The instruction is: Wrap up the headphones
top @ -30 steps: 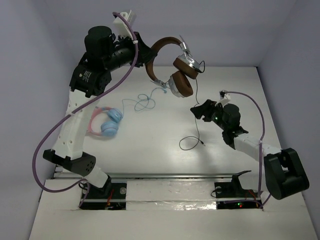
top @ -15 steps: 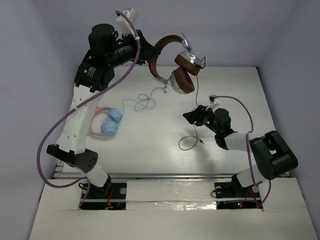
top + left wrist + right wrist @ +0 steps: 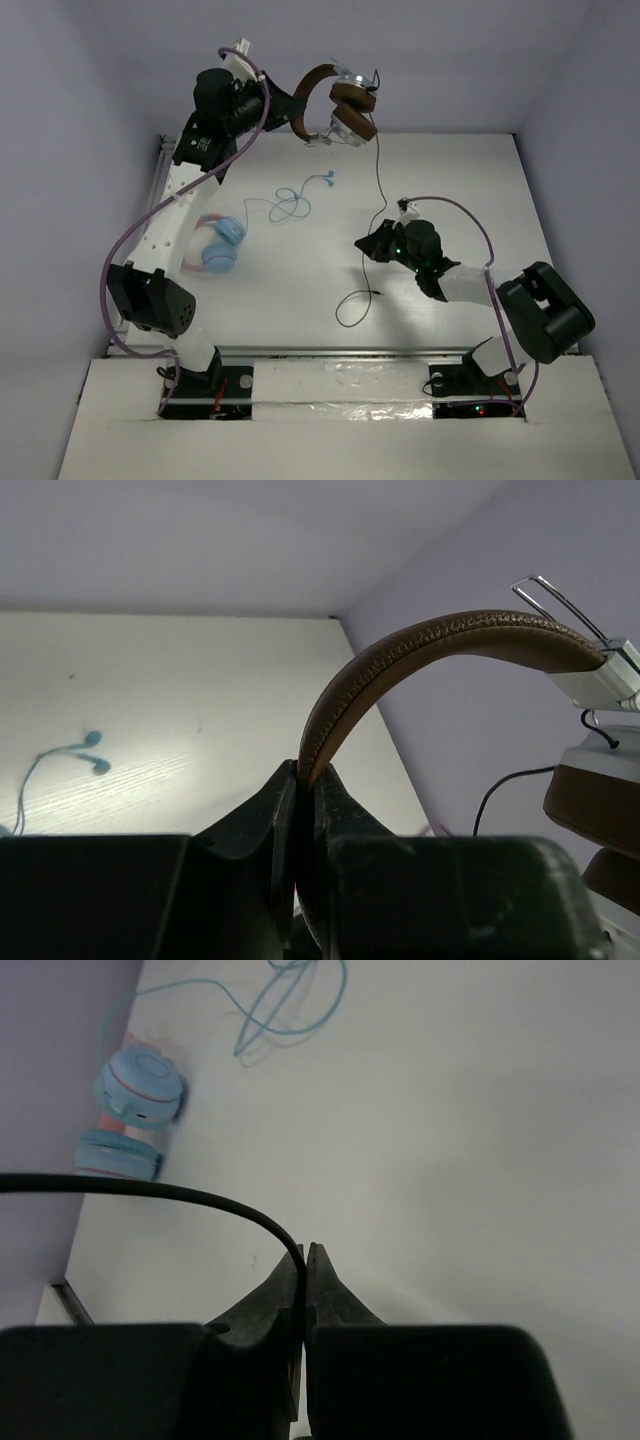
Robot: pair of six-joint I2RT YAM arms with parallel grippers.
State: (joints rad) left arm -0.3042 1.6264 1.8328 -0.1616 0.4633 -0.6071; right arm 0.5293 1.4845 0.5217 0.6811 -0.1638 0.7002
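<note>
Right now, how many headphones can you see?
2. The brown headphones hang in the air at the back, held by the left gripper. The pink-and-blue headphones lie on the table, left side. The blue earbuds aren't counted. None look hidden.

So the left arm (image 3: 165, 225) and right arm (image 3: 465, 285) both had white links and chunky black joints, each with a loose purple cable (image 3: 118, 252) trailing along. The left hand (image 3: 305, 780) and right hand (image 3: 305, 1260) were plain black.
</note>
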